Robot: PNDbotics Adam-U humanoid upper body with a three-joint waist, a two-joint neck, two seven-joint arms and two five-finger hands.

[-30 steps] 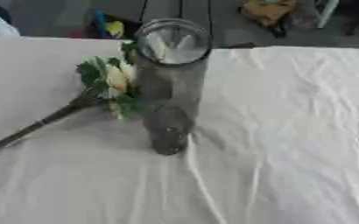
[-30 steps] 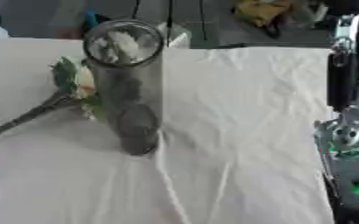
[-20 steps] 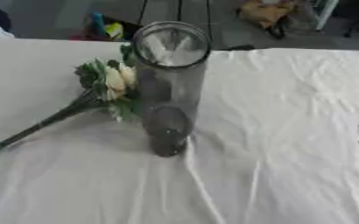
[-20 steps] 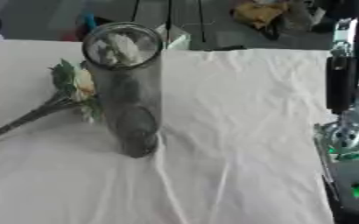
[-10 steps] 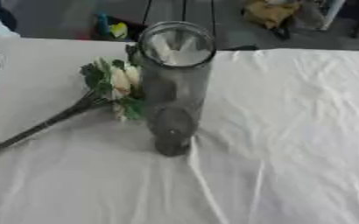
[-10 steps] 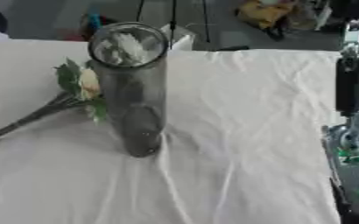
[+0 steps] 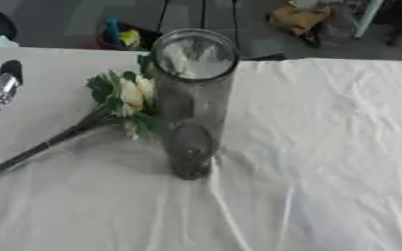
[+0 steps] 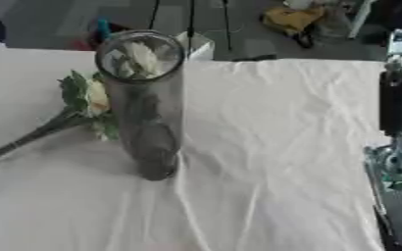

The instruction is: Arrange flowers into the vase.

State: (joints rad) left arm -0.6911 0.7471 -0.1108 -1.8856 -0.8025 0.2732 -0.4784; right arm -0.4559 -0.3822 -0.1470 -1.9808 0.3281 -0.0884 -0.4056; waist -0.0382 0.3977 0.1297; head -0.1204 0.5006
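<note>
Left robot hand [image 7: 0, 88] enters at your table's [image 7: 324, 147] left edge, holding nothing visible; its finger state is unclear. Flower [image 7: 123, 98] lies left of the upright vase [image 7: 191, 98], touching it.

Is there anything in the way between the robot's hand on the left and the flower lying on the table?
Nothing visible. The left hand, black and silver, shows at the left edge, and only bare white tablecloth lies between it and the pale yellow flower with green leaves. The tall clear glass vase stands on the flower's far side.
</note>
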